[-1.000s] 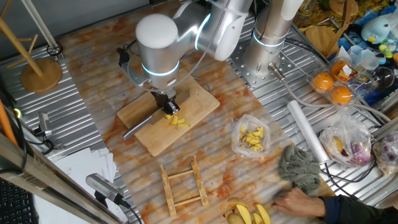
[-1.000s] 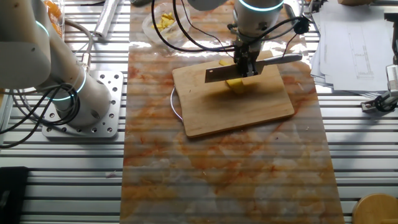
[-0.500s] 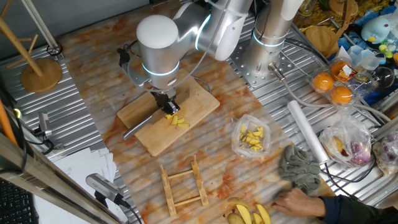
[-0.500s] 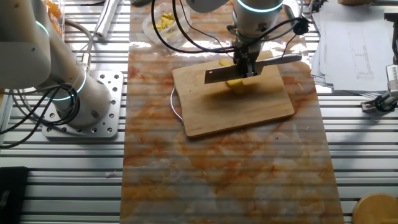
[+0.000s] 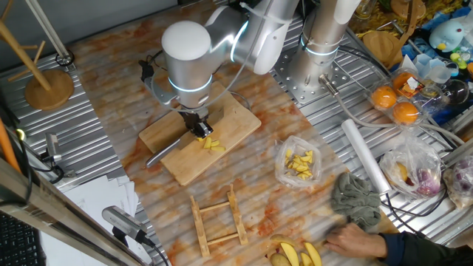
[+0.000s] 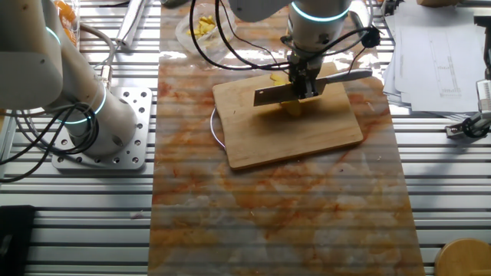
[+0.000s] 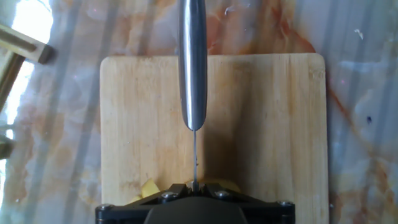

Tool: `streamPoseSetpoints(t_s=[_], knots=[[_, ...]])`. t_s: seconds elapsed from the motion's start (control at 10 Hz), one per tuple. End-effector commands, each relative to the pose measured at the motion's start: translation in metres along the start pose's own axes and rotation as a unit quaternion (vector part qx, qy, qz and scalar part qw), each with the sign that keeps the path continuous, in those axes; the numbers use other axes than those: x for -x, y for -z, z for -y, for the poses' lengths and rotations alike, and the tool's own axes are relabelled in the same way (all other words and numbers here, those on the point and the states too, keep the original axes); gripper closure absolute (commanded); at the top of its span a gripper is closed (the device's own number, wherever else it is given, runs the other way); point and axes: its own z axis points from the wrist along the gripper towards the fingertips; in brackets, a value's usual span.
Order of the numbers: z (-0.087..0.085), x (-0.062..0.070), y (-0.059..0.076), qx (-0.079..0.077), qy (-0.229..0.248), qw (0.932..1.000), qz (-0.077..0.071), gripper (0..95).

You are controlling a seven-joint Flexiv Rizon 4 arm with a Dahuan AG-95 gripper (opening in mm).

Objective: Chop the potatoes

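- Gripping a knife [image 6: 307, 86], the gripper [image 5: 198, 127] stands over the middle of the wooden cutting board [image 5: 240, 125]; its fingers are clamped on the blade ahead of the handle.
- Knife: flat steel blade reaching toward one short edge of the board, rounded metal handle [image 7: 192, 62] running out past the opposite edge; in the hand view the blade shows edge-on as a thin line down the board's centre.
- Potatoes [image 5: 212, 144]: a few short pale-yellow sticks and chunks, lying on the board directly under and just beside the blade; from the other fixed view a chunk [image 6: 291, 106] shows below the blade and another [image 6: 276, 77] behind it; in the hand view, yellow pieces [image 7: 151, 187] peep out at the gripper's base.
- Cutting board: lies on a marbled orange-and-white mat [image 6: 284, 215] covering the worktop, nearer the mat's far end as seen from the other fixed view.
- Clear plastic tub of yellow chunks [image 5: 299, 163]: on the mat, well apart from the board, toward the mat's edge.
- Wooden rack [image 5: 219, 216]: lying flat on the mat near the board's corner.
- Grey cloth [image 5: 356, 199]: bunched at the mat's edge, beside a white roll [image 5: 363, 155].
- Person's hand [image 5: 355, 239]: resting at the worktop's edge next to the cloth, near yellow wedges [image 5: 303, 255].
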Motion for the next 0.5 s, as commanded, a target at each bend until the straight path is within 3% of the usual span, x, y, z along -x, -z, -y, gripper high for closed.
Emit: streamPoseSetpoints(t_s=[0.1,0.3,0.5], knots=[[0.003,0.002,-0.009,0.006,-0.002,1.0,0.004,95.0],[0.004,0.001,-0.016,0.014,-0.002,0.9999,0.004,95.0],[0.006,-0.004,-0.027,0.014,0.003,0.9997,0.021,95.0]])
